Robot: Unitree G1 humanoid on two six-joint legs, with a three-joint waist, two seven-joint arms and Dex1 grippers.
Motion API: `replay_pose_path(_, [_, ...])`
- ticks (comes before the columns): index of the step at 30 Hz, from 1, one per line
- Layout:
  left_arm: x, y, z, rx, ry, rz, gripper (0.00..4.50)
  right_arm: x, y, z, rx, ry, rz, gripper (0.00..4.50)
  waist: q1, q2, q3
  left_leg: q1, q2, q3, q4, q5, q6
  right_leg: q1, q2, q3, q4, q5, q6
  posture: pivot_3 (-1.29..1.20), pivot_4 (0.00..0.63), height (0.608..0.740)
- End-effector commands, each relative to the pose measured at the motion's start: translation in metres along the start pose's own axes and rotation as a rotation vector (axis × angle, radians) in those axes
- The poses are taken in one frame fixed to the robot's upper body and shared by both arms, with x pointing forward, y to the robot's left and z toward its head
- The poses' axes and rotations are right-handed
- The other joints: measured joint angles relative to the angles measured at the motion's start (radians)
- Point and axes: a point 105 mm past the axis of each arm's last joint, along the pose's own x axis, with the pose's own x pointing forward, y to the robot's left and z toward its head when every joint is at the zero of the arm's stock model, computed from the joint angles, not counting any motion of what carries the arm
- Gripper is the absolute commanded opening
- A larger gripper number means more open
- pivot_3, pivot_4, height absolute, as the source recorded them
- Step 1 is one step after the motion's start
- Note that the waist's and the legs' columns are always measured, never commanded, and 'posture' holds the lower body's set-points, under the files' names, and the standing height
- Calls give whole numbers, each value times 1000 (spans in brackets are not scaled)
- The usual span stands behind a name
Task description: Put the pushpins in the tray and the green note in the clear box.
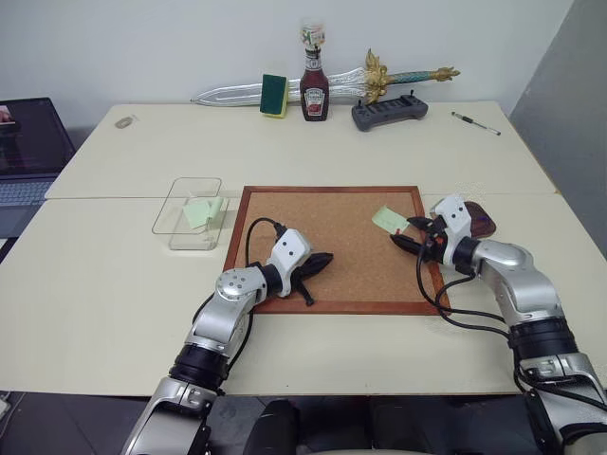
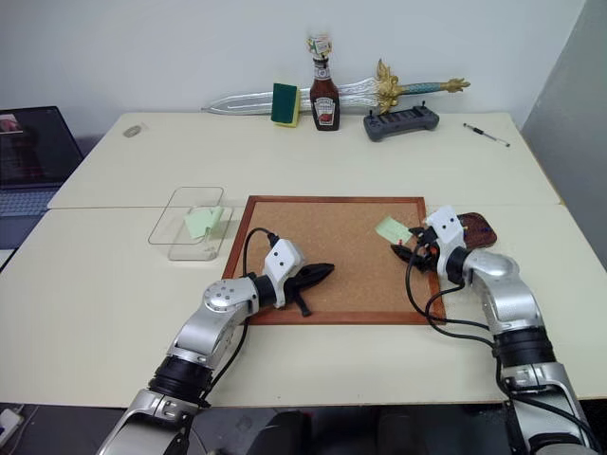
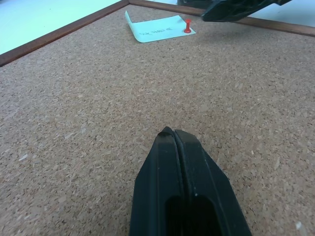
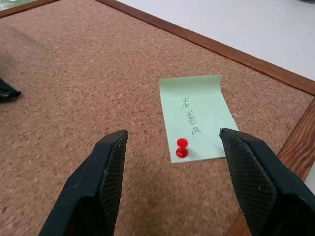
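A pale green note [image 4: 196, 116] with handwriting lies on the corkboard [image 1: 322, 237] near its far right corner. A red pushpin [image 4: 182, 147] stands in the note's near edge. My right gripper [image 4: 172, 135] is open just short of that pushpin, one finger on either side, touching neither. The dark reddish tray [image 1: 486, 224] sits on the table right of the board, partly behind my right wrist. At the board's left, the clear box [image 1: 175, 204] holds another green note [image 1: 202, 211]. My left gripper [image 3: 174, 132] rests shut and empty over the board's near left part.
Along the back of the table stand a green sponge [image 1: 274, 95], a ketchup bottle [image 1: 314, 85], a toy sword [image 1: 379, 78] and a dark grey rack [image 1: 389, 111]. A pen [image 1: 475, 122] lies at the back right. A laptop [image 1: 28, 156] is at the far left.
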Motion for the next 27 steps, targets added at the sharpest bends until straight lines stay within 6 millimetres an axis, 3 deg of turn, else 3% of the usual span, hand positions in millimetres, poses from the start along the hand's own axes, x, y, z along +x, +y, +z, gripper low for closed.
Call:
replay_pose_path(1, [-1, -7, -20, -39, 68, -10, 0, 6, -1, 9, -41, -30, 10, 3162, 0, 0, 0, 0, 0, 0, 0, 0, 0, 0, 0, 0, 0, 0, 0, 0, 150, 740])
replay_pose_path(5, [-1, -7, -20, -40, 68, -10, 0, 11, -4, 7, -49, -19, 2, 2632, 0, 0, 0, 0, 0, 0, 0, 0, 0, 0, 0, 0, 0, 0, 0, 0, 150, 740])
replay_pose_path(17, [-1, -7, -20, -42, 67, -6, 0, 10, -10, 4, -48, -9, -15, 36, 0, 0, 0, 0, 0, 0, 0, 0, 0, 0, 0, 0, 0, 0, 0, 0, 150, 740])
replay_pose_path(27, [-2, -8, -21, -43, 71, -10, 0, 5, -3, 30, -61, -126, 8, 15, -1, 0, 0, 0, 0, 0, 0, 0, 0, 0, 0, 0, 0, 0, 0, 0, 150, 740])
